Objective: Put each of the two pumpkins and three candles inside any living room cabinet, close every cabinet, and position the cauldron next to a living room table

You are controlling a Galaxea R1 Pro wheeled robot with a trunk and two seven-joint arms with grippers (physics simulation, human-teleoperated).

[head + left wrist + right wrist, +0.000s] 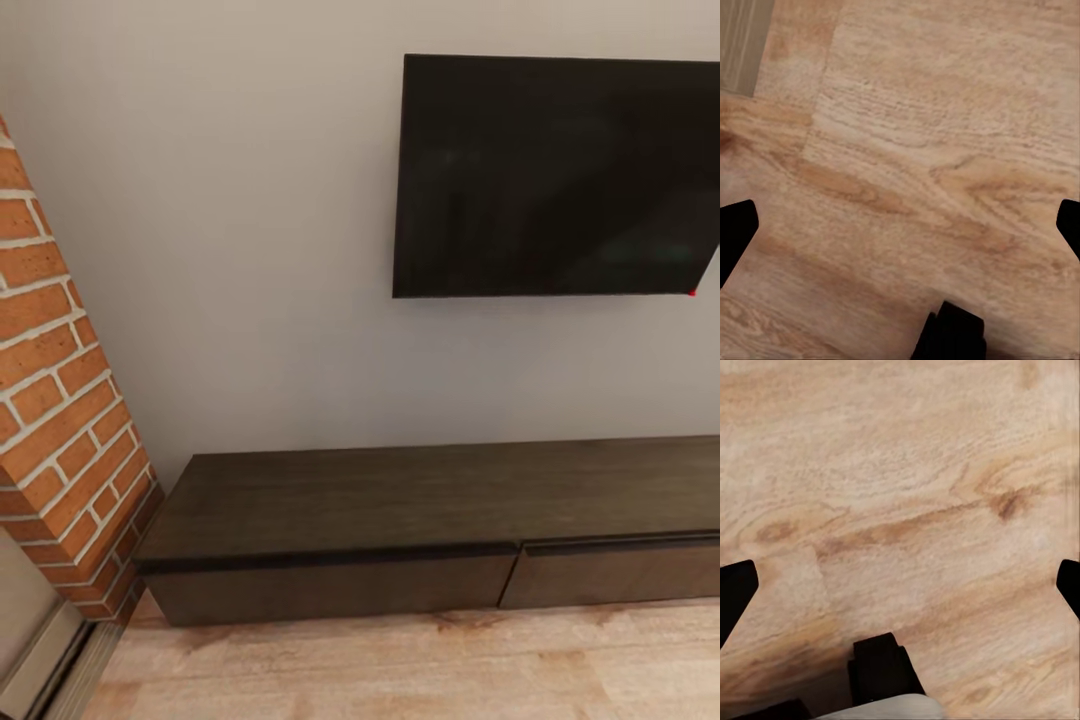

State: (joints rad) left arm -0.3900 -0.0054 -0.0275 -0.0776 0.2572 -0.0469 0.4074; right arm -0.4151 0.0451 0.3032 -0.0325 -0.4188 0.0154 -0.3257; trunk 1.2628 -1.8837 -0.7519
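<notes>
Two drawer fronts of the cabinet (420, 560) sit flush and closed in the head view, its long dark top bare beneath a wall-mounted television (555, 175), with a brick pillar (60, 420) beside its left end. No pumpkins, candles or cauldron appear anywhere, so how much of the task is done cannot be judged — the closed fronts could hide items already stowed or nothing at all. At the least, the cauldron is left to be accounted for.

Both wrist views look straight down on the wooden floor (915, 150), which the head view catches as a strip in front of the cabinet. The left pincer (900, 225) is spread wide, its dark tips at opposite edges, pinching nothing; the right pincer (900, 585) likewise — spread and empty over bare planks
</notes>
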